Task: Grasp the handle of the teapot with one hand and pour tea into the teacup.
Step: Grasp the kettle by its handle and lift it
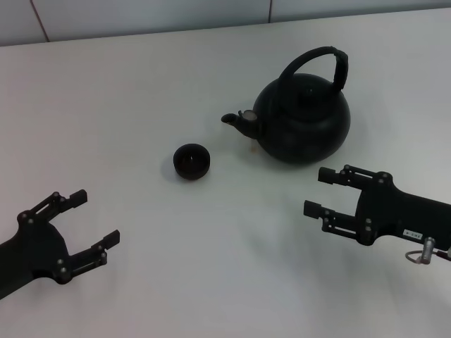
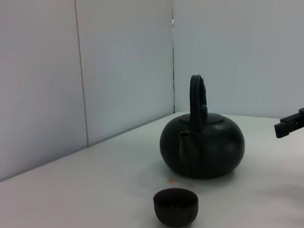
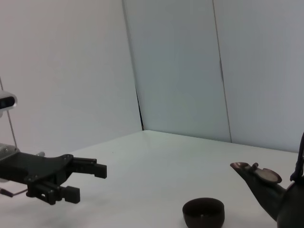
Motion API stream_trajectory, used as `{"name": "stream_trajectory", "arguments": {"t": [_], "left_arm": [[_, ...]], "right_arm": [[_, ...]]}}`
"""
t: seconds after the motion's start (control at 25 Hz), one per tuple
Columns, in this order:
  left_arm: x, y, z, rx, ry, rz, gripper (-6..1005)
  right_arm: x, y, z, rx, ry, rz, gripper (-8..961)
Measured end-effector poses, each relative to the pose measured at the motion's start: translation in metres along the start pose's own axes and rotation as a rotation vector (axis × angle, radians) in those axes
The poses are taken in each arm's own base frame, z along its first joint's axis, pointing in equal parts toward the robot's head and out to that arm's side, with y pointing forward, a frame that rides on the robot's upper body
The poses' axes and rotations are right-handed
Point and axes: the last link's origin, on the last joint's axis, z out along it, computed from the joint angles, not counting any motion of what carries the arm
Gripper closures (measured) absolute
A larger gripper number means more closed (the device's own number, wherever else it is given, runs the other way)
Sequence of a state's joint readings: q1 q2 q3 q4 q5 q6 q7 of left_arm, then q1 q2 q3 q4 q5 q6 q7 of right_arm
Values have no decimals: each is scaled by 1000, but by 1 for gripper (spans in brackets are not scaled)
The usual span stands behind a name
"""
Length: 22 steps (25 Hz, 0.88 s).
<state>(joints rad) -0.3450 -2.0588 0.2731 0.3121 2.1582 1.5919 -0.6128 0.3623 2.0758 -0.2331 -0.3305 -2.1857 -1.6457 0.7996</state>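
The matte-black teapot [image 1: 303,120] stands upright at the table's far right, spout pointing left, its arched handle [image 1: 325,58] rising over the lid. It also shows in the left wrist view [image 2: 203,147] and partly in the right wrist view [image 3: 280,199]. The small black teacup [image 1: 192,160] sits left of the spout, apart from it; it also shows in the left wrist view [image 2: 175,205] and the right wrist view [image 3: 203,212]. My right gripper [image 1: 318,191] is open and empty, just in front of the teapot. My left gripper [image 1: 95,218] is open and empty at the near left.
The white table [image 1: 141,91] runs back to a pale panelled wall [image 1: 141,14]. A few small brownish spots mark the table under the spout [image 2: 180,182].
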Motion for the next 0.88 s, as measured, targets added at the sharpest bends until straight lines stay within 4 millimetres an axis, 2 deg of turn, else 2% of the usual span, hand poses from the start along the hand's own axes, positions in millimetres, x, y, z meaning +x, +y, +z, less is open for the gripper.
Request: {"name": "stream_trajectory", "arguments": {"t": [0.16, 0.48, 0.72, 0.88], "left_arm": [[0, 0, 0, 0, 0, -3, 139], [1, -1, 2, -3, 2, -12, 139], [1, -1, 2, -4, 2, -11, 139], [2, -1, 2, -1, 4, -11, 139]], "right_arm": [[3, 6, 4, 55, -74, 4, 293], [13, 17, 11, 500, -302, -12, 294], [18, 15, 11, 788, -325, -2, 294], [19, 14, 17, 830, -298, -21, 294]]}}
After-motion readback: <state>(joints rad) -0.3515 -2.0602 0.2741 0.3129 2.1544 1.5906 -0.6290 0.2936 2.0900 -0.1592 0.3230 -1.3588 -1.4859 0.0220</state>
